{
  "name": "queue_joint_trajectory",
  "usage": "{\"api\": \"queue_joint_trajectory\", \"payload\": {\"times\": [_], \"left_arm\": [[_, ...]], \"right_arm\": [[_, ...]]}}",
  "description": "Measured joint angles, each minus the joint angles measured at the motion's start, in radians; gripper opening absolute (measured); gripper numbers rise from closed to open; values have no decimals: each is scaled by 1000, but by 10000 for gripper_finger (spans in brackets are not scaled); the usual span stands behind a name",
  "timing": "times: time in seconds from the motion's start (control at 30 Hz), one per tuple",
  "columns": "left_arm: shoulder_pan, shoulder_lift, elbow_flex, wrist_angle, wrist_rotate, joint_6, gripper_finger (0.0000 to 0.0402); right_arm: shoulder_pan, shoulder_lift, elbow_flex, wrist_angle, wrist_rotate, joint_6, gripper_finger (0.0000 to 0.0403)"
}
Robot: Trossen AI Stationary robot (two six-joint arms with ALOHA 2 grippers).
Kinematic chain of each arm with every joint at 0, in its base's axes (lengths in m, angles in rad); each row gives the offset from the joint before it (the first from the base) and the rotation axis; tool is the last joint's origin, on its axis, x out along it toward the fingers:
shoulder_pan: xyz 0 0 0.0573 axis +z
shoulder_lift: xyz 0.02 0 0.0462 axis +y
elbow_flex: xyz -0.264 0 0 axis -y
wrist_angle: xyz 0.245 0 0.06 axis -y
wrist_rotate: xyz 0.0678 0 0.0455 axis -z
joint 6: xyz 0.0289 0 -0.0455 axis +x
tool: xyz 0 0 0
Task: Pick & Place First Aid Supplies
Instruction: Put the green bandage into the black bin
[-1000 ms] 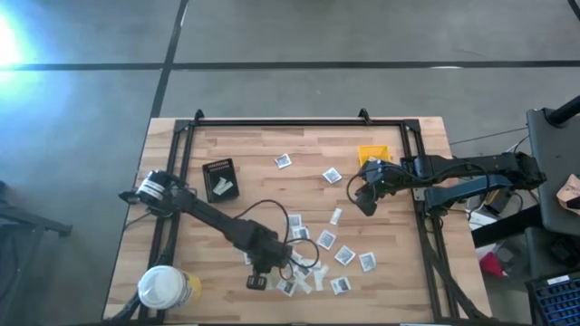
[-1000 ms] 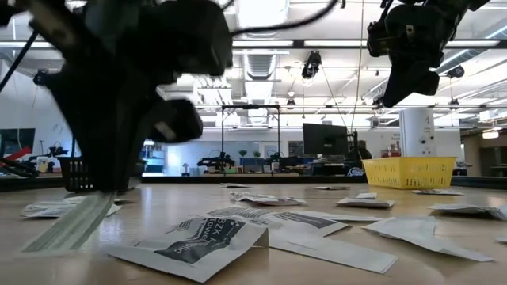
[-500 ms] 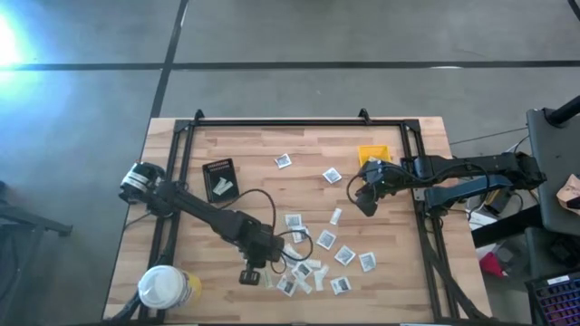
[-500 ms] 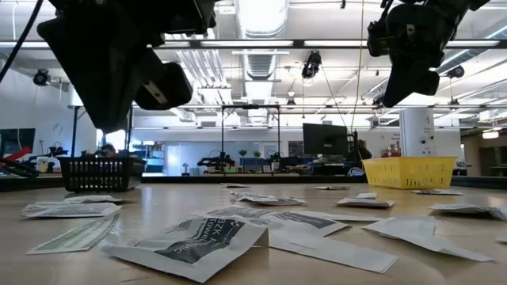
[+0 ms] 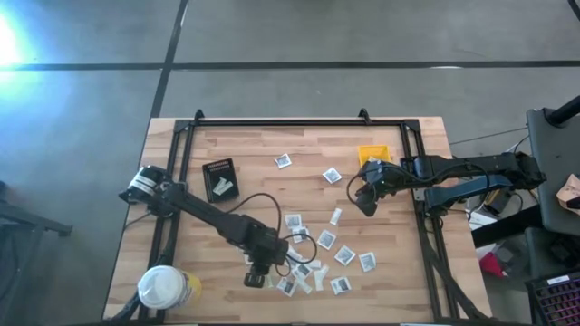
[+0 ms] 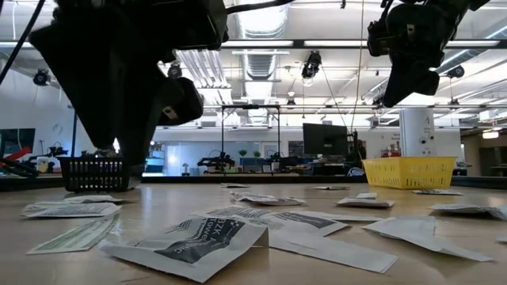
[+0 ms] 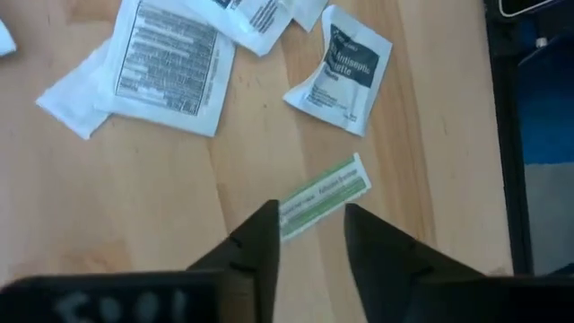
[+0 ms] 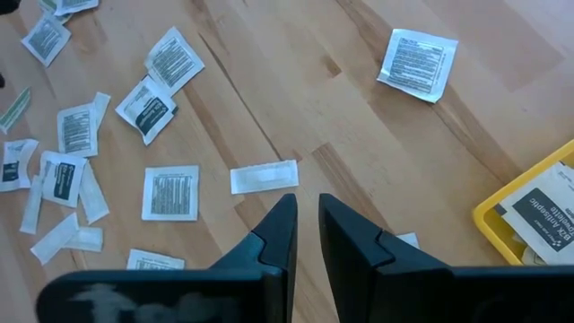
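The left claw has spread its fingers above the narrow pale green-striped strip packet lying free on the wooden tabletop — released, not placed — so this pick likely needs repeating.

"Antiseptic" is printed on a packet near the bench's edge and on a packet in the yellow bin; other print cannot be read.

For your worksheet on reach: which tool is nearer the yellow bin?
Right. The right tool hangs just beside the yellow bin; the left tool is far across the table, over the packets.
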Motion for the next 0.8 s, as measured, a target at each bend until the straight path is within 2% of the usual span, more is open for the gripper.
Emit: {"api": "queue_joint_trajectory", "payload": {"times": [0.1,0.2,0.8], "left_arm": [[0,0,49,-75,5,-2,146],[0,0,84,-109,2,-3,150],[-19,114,101,-115,-29,6,151]], "right_arm": [[0,0,0,0,0,-4,48],[0,0,0,0,0,-5,48],[0,0,0,0,0,-27,48]]}}
